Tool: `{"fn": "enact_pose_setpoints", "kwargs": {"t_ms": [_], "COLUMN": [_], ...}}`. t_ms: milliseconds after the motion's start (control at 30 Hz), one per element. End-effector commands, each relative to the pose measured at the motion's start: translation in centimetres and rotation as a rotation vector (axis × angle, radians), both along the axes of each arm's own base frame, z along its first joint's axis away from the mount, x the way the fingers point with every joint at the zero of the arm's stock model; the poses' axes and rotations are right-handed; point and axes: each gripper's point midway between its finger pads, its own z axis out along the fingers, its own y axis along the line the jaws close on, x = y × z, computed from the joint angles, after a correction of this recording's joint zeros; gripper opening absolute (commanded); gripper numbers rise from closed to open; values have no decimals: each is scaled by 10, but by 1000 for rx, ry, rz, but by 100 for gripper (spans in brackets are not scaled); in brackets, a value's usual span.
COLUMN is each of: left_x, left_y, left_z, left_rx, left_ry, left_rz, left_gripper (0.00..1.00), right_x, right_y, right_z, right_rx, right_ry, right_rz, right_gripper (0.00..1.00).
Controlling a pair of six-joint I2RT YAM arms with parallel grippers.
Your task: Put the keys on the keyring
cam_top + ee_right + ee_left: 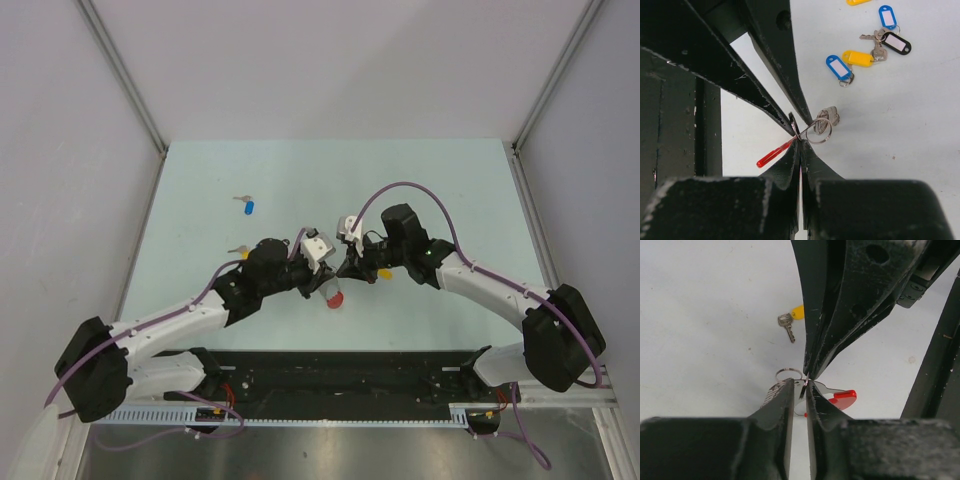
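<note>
Right gripper (800,146) is shut on the keyring (828,117), pinching its thin wire loop right at the fingertips. Left gripper (800,390) meets it tip to tip from the opposite side. Its jaws are narrow, with the same wire in the slot between them, but whether they press it yet cannot be told. The ring hangs between the two tips, well above the table (900,150).

No key seems to be on the ring, so the task looks barely begun: the ring is held by one gripper, perhaps both, and all the threading is left.

The loop is bright, springy-looking steel joined to a tight grey coil. The red arc (774,156) is smooth glossy plastic, slim and curved, sticking out beside the right jaws.

Beyond the right fingertips, well apart, lie the keys (876,49) — small flat silver blades on little rings, with rounded oblong tags in blue, yellow and black, some with white inserts. One yellow-tagged key (786,326) lies alone ahead of the left gripper. Farthest off is a blue-tagged key (249,206).
</note>
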Motion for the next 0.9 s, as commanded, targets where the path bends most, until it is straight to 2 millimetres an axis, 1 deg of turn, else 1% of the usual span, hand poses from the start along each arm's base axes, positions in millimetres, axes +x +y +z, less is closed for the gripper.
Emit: {"fn": "enact_pose_setpoints", "kwargs": {"t_ms": [0,133,167,200,267,300,333,367,400,433,500,533,567,600,733,833,867], "left_x": [4,3,3,3,2,2,0,1,0,-2,-1,-4,-3,-4,-5,-5,-6], "left_y": [-9,-9,-8,-8,-7,-7,-5,-6,-5,-3,-1,2,1,3,7,8,8], "left_z": [23,28,28,28,28,28,21,28,28,21,30,24,31,34,33,36,36], "left_rx": [-39,-39,-38,-35,-46,-54,-54,-83,-93,-99,-146,-152,-181,-199,-232,-257,-274], "left_ry": [-52,-63,-64,-66,-70,-68,-57,-76,-78,-63,-98,-90,-111,-122,-128,-153,-137], "left_rz": [-27,-31,-30,-30,-30,-27,-23,-14,-10,-2,9,17,19,24,40,45,50], "left_gripper": [16,9,1,0,0,0,0,0,0,0,0,0,1,0,0,0,0], "right_x": [0,-1,-1,0,0,4,3,3,2,4,4,6,7,6,2,-2,-2], "right_y": [4,4,3,3,2,-2,-2,-4,-6,-8,-10,-10,-10,-10,-8,-7,-7], "right_z": [20,18,18,18,19,22,26,28,28,34,36,40,40,39,37,37,38], "right_rx": [34,29,28,29,38,46,65,79,92,128,157,173,175,174,188,199,200], "right_ry": [-56,-51,-49,-47,-34,-30,-15,-6,1,8,5,-9,-12,-11,8,10,7], "right_rz": [21,21,23,20,16,2,10,9,11,11,12,8,5,5,41,64,64], "right_gripper": [0,0,0,0,0,0,2,6,9,11,18,20,23,24,26,28,28]}}
